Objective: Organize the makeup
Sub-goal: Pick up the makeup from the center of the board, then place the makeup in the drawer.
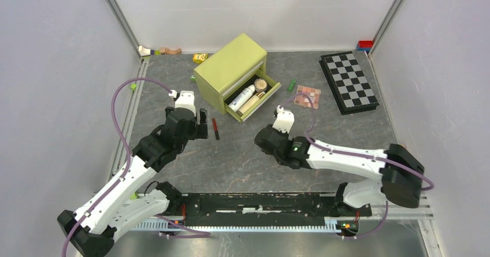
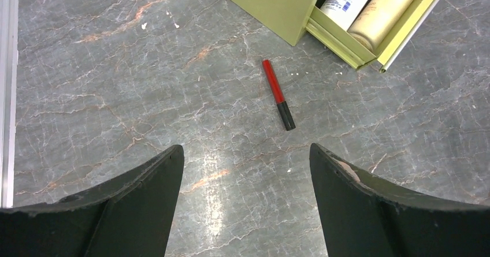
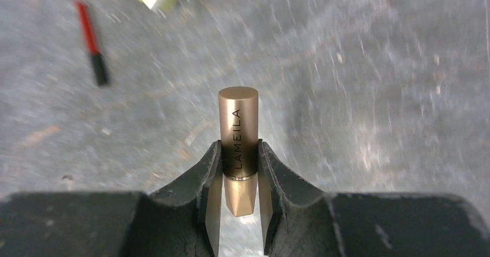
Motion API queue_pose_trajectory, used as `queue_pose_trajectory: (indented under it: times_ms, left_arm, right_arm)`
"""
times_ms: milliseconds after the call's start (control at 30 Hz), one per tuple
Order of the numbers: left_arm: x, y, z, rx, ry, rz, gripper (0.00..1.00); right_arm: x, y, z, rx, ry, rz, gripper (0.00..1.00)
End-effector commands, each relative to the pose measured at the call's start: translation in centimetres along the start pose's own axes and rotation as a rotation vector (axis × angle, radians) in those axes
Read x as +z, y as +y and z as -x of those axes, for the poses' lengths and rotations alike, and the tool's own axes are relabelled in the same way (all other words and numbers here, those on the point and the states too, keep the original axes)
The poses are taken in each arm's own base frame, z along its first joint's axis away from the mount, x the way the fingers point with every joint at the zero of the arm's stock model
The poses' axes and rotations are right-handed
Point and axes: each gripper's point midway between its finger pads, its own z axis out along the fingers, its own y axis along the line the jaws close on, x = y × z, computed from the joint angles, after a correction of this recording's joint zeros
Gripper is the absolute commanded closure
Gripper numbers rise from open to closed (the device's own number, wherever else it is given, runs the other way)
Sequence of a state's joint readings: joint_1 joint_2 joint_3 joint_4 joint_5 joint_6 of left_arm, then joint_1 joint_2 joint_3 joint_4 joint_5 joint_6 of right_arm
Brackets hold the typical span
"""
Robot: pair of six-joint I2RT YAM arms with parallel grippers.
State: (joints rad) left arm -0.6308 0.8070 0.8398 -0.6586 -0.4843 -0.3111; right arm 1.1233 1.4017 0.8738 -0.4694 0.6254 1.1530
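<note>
Grey marbled worktop (image 1: 242,159), pale walls on three sides, aluminium frame posts in the corners

Olive cabinet (image 1: 230,66) sits centre-back, lower drawer (image 1: 273,93) pulled out. In the drawer: white bottle (image 1: 241,97), a beige tube (image 2: 384,8) lying alongside it, and a round tan compact (image 1: 260,84) at the far end

Left tool (image 2: 245,148): released, fingers spread wide, nothing between them, over bare worktop. Red-black pencil (image 2: 278,94) lies flat just ahead of it, near the cabinet's front corner but not touching. Red end points at the cabinet, black end at the tool

Right tool (image 3: 239,144): clenched on the rose-gold tube (image 3: 237,110), held lengthwise between the pads (image 3: 212,170) with the flat end sticking out past the fingertips. "LAMEILA" is printed down its side. Tool sits in front of the open drawer, right of the pencil. The worktop behind it is blurred in the wrist view

Pink-brown palette (image 1: 307,97) lies flat on the worktop right of the drawer, and a green stick (image 1: 292,85) lies between the two. Chequered board (image 1: 348,82) is back right, well apart from the palette. Toy blocks (image 1: 162,51) lie along the back wall on the left, with a red-and-blue one (image 1: 364,45) in the back right corner
</note>
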Motion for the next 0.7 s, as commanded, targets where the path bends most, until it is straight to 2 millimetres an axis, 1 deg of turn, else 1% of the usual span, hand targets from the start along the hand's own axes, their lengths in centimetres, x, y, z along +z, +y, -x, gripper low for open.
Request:
queue_pose_trajectory:
  times_ms: [0, 33, 67, 100, 167, 200, 300, 367, 467, 567, 667]
  left_arm:
    - [0.0, 0.0, 1.1, 0.011, -0.040, -0.008, 0.14]
    - [0.0, 0.2, 1.1, 0.008, -0.044, -0.003, 0.14]
    - [0.0, 0.3, 1.2, 0.006, -0.047, 0.001, 0.14]
    - [0.0, 0.5, 1.2, 0.004, -0.048, 0.008, 0.14]
    - [0.0, 0.7, 1.3, 0.000, -0.052, 0.019, 0.14]
    - [0.0, 0.9, 1.3, -0.003, -0.054, 0.025, 0.14]
    - [0.0, 1.1, 1.4, -0.008, -0.056, 0.034, 0.14]
    - [0.0, 1.2, 1.4, -0.013, -0.057, 0.037, 0.14]
    - [0.0, 1.5, 1.4, -0.017, -0.057, 0.046, 0.15]
    - [0.1, 1.8, 1.5, -0.027, -0.058, 0.055, 0.15]
    - [0.2, 1.7, 1.5, -0.033, -0.057, 0.048, 0.15]
  right_arm:
    - [-1.3, 3.1, 9.2, 0.091, -0.309, 0.182, 0.96]
    - [-1.2, 3.1, 10.3, 0.128, -0.335, 0.206, 0.96]
    - [-1.2, 3.5, 11.8, 0.204, -0.366, 0.247, 0.96]
    - [-0.8, 3.2, 12.8, 0.261, -0.380, 0.262, 0.97]
    - [0.0, 3.7, 14.5, 0.368, -0.395, 0.311, 0.98]
    - [0.4, 4.1, 15.2, 0.391, -0.399, 0.326, 0.98]
    - [1.8, 5.8, 17.5, 0.430, -0.416, 0.364, 0.99]
    - [2.7, 7.5, 18.8, 0.441, -0.418, 0.409, 1.00]
    - [4.2, 9.7, 20.0, 0.455, -0.415, 0.468, 1.00]
    - [5.9, 11.7, 20.5, 0.471, -0.398, 0.501, 1.00]
    - [7.9, 12.9, 20.5, 0.495, -0.379, 0.502, 1.00]
